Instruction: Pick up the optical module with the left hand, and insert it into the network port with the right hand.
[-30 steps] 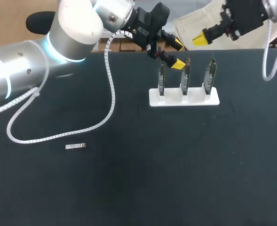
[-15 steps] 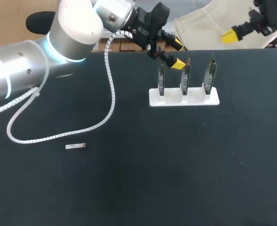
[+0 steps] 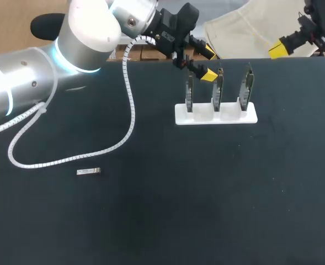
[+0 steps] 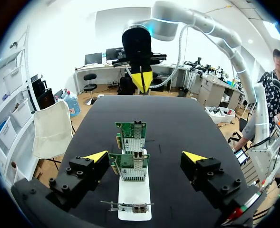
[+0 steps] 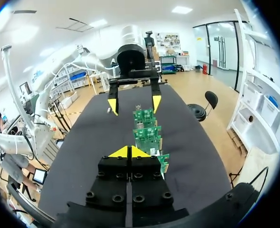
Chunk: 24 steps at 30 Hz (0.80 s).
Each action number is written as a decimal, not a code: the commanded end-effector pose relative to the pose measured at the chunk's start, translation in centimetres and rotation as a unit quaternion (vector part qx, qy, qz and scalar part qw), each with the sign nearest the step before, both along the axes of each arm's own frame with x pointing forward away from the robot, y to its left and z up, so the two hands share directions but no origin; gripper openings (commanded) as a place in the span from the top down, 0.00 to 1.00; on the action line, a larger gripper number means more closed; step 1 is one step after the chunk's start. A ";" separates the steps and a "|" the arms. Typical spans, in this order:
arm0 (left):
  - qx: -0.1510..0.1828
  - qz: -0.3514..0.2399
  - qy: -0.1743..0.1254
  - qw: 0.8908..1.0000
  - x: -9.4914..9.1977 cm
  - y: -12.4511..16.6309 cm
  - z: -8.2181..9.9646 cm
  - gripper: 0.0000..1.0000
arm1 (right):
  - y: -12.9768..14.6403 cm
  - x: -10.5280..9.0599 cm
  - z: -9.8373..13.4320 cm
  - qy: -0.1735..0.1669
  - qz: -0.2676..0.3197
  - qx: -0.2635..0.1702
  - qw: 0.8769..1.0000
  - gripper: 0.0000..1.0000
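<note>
Right gripper (image 3: pixel 278 49) has pulled back toward the far right corner.

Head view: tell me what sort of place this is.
Probably a robotics test bench: a black table, a white stand holding three network cards, and a small optical module lying loose.

Matt black table (image 3: pixel 206 193); metal optical module (image 3: pixel 89 171); white plastic stand (image 3: pixel 216 115).

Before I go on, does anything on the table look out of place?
Nothing is spilled or toppled; the three cards stand upright in the white holder. The left arm's white cable hangs looped in the air above the table, clear of the optical module.
</note>
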<state>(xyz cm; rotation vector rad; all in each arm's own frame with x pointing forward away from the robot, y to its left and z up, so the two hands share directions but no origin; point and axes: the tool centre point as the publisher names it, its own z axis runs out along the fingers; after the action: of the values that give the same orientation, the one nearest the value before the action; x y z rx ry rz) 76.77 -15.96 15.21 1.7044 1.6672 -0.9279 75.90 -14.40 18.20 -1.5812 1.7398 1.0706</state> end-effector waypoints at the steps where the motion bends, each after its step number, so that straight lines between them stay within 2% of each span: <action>1: 0.003 -0.001 0.002 1.000 0.2 -0.1 0.1 0.00 | 0.1 -1.1 -0.2 -0.005 -0.008 -0.008 1.000 1.00; 5: 0.003 -0.001 0.002 1.000 0.2 -0.1 0.1 0.00 | -0.1 -1.3 -0.7 -0.003 -0.010 -0.016 1.000 1.00; 11: 0.003 -0.001 0.002 1.000 0.2 -0.1 0.1 0.00 | -0.2 -1.2 -1.3 0.017 -0.019 -0.012 1.000 1.00; 24: 0.003 -0.001 0.002 1.000 0.2 -0.1 0.1 0.00 | 0.2 -0.8 -1.7 0.004 -0.015 -0.018 1.000 1.00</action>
<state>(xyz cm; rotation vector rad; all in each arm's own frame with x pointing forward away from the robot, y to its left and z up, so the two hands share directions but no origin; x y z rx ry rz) 76.77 -15.96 15.21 1.7044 1.6672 -0.9278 75.07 -14.33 16.52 -1.5651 1.7915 1.0459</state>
